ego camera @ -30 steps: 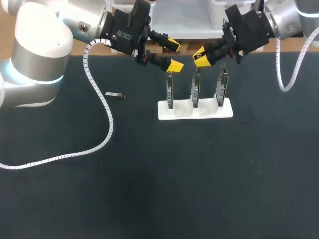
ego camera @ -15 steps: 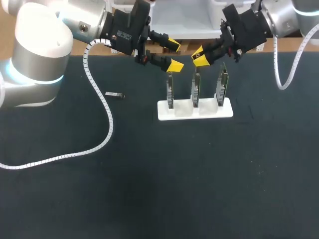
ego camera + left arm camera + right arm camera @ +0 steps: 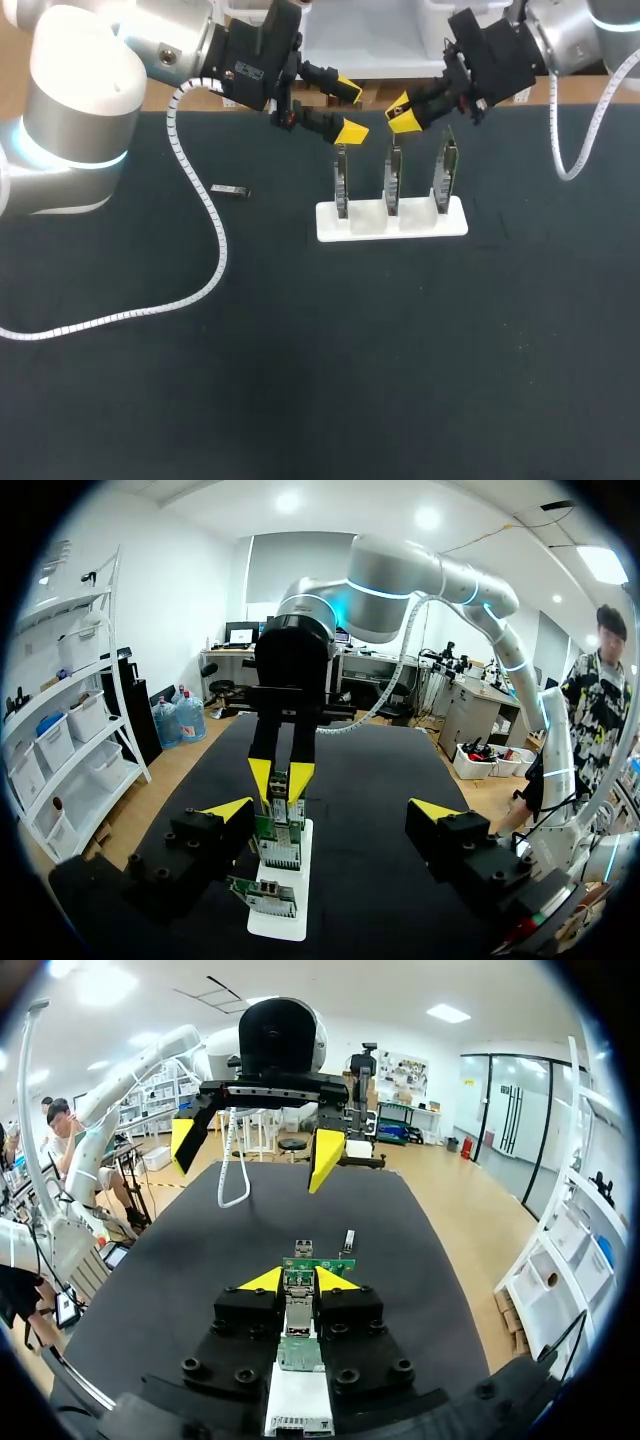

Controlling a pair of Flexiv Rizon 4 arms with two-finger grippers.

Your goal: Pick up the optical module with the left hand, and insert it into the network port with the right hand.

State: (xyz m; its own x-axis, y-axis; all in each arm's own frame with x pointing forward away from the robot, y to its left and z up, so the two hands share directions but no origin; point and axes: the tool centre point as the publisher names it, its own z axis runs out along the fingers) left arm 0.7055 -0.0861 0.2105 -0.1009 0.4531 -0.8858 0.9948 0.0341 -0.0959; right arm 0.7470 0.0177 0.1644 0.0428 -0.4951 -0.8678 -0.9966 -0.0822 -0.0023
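My right gripper (image 3: 403, 113) is shut on a small silver optical module (image 3: 297, 1305), held between its yellow tips. It hovers just above the middle of three upright green circuit boards (image 3: 393, 180) on a white stand (image 3: 390, 222). In the right wrist view a board with a metal port (image 3: 316, 1262) lies just ahead of the module's tip. My left gripper (image 3: 347, 108) is open and holds nothing, above the left board and facing the right gripper. The left wrist view shows the right gripper (image 3: 280, 778) holding the module (image 3: 281, 784) over the boards (image 3: 277, 842).
A second small module (image 3: 230, 190) lies on the black table (image 3: 300, 350) left of the stand. It also shows in the right wrist view, beyond the boards, as a small module (image 3: 348, 1240). A white coiled cable (image 3: 205, 210) hangs from my left arm onto the table.
My right gripper has shifted slightly sideways above the boards with the module. The left arm has not moved.
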